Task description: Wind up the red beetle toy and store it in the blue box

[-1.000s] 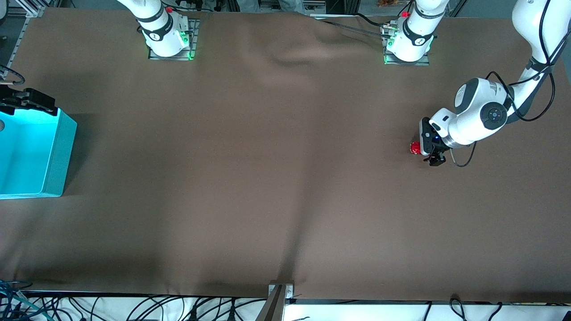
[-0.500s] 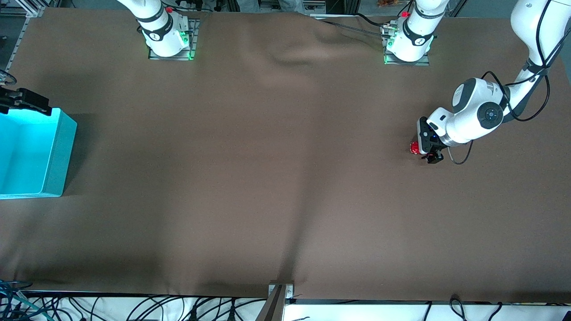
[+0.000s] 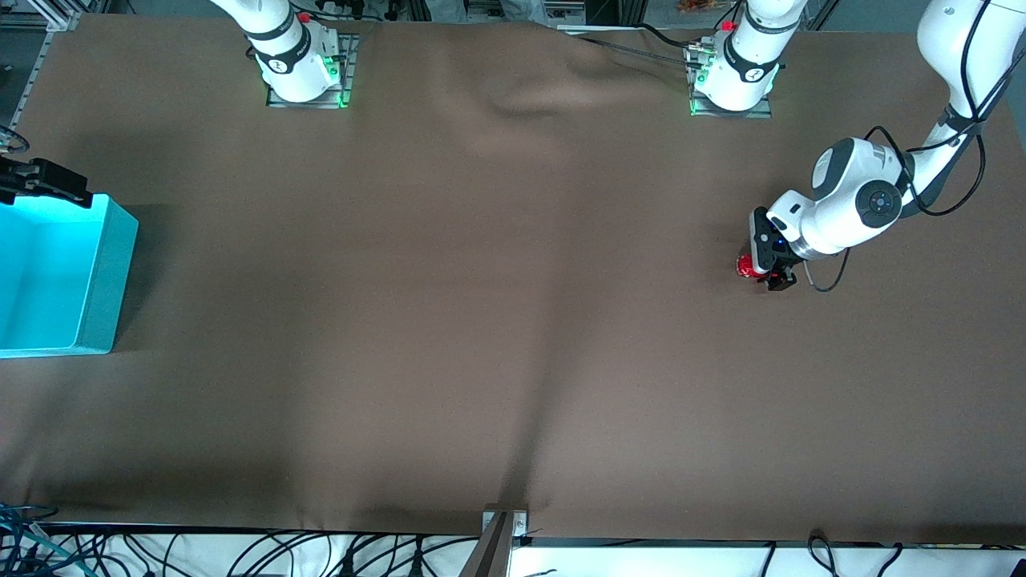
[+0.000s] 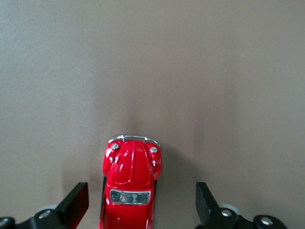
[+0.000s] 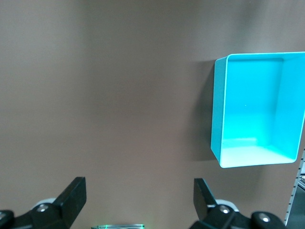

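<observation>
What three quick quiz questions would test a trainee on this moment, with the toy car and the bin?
1. True or false: the left gripper has its fingers open on either side of the red beetle toy.
2. What lies inside the blue box? A) the toy B) nothing C) a cloth
3. Which end of the table holds the blue box?

Key:
1. True; gaps show between the fingers and the toy.
2. B.
3. The right arm's end, where the right gripper hangs open over the brown table cover, beside the box.
</observation>
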`<state>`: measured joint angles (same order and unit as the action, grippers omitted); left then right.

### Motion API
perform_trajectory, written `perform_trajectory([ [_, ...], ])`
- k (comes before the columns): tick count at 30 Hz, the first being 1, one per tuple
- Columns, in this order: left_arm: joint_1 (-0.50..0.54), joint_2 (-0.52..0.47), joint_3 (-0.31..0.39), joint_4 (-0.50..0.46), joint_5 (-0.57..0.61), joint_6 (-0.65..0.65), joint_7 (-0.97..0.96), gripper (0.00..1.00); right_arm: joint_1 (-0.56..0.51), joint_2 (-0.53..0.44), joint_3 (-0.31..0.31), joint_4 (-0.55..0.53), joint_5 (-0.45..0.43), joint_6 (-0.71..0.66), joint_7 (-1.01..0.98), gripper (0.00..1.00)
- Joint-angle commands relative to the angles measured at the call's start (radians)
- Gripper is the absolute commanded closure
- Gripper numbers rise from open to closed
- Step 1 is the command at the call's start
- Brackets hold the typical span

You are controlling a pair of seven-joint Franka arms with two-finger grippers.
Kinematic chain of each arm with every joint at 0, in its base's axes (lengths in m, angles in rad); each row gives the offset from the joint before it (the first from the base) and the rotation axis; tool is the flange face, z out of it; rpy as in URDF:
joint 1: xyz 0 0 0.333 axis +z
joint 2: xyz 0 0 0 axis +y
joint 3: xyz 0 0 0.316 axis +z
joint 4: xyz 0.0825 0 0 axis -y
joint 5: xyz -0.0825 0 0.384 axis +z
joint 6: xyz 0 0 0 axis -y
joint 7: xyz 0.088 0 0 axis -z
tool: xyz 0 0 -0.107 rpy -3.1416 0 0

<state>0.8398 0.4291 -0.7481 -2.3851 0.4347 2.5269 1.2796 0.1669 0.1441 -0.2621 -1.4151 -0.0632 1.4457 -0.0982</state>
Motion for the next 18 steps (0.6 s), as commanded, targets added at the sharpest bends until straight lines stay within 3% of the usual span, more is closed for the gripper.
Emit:
perform_trajectory([
  [1, 0.013, 0.000, -0.002, -0.013, 0.052, 0.026, -0.019, 0.19, -0.009, -0.004, -0.008, 0.011, 0.016, -0.010, -0.015, 0.00],
  [7, 0.013, 0.010, -0.001, -0.013, 0.053, 0.027, -0.011, 0.85, -0.009, -0.004, -0.008, 0.011, 0.016, -0.010, -0.015, 0.00],
  [8, 0.013, 0.010, -0.001, -0.013, 0.053, 0.027, -0.011, 0.92, -0.009, -0.004, -0.008, 0.011, 0.016, -0.010, -0.015, 0.00],
  [10, 0.013, 0.011, -0.001, -0.013, 0.053, 0.027, -0.011, 0.99, -0.009, -0.004, -0.008, 0.011, 0.016, -0.010, -0.015, 0.00],
  [18, 0.013, 0.017, 0.007, -0.013, 0.081, 0.027, -0.011, 1.00, -0.007, -0.003, -0.006, 0.011, 0.016, -0.008, -0.015, 0.00],
])
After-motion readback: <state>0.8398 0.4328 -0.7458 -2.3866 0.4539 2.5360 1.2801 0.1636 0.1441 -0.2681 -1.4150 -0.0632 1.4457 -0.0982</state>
